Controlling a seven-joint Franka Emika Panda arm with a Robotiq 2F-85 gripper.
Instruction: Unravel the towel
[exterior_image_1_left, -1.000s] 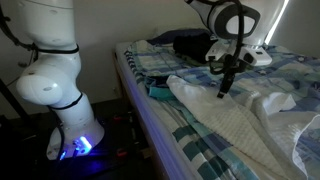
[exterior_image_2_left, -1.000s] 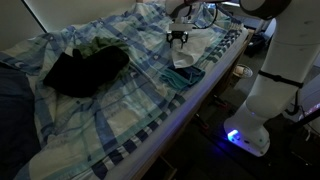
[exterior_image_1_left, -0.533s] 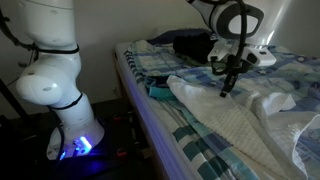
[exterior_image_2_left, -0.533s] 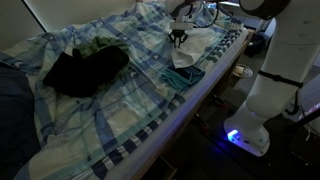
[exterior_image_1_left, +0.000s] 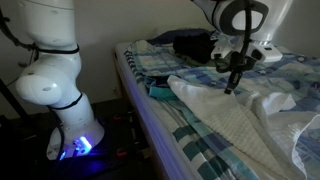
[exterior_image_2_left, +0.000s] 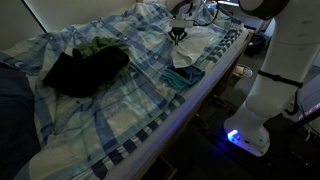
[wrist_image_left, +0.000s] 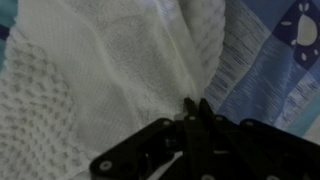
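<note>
Bed (exterior_image_1_left: 195, 145): covered by a blue plaid blanket (exterior_image_2_left: 120, 115) that is rumpled across most of the surface in both exterior views.
Robot base (exterior_image_1_left: 50, 85): white, standing on the floor just beside the bed's long edge, with a blue light glowing at its foot.
Towel (exterior_image_1_left: 240, 125): white, waffle-textured, lying bunched on the blanket close to the bed edge nearest the robot base.
Towel long axis: runs roughly along that bed edge. In an exterior view, one end lies near the teal cloth and the other spreads toward the lower right of the frame.
Towel folds: still crumpled, not laid flat. In the wrist view a raised ridge (wrist_image_left: 205, 55) runs from the top middle down to the fingertips.
Dark clothes (exterior_image_2_left: 85, 65): a heap lying on the blanket, well apart from the towel.
Teal cloth (exterior_image_2_left: 183, 76): small, at the bed edge, just beside the towel's end.
Gripper (exterior_image_1_left: 233, 88): pointing straight down over the towel, tips at the fabric surface.
Gripper state: fingers (wrist_image_left: 200, 112) drawn together tip to tip. Towel fabric is pinched between them.
</note>
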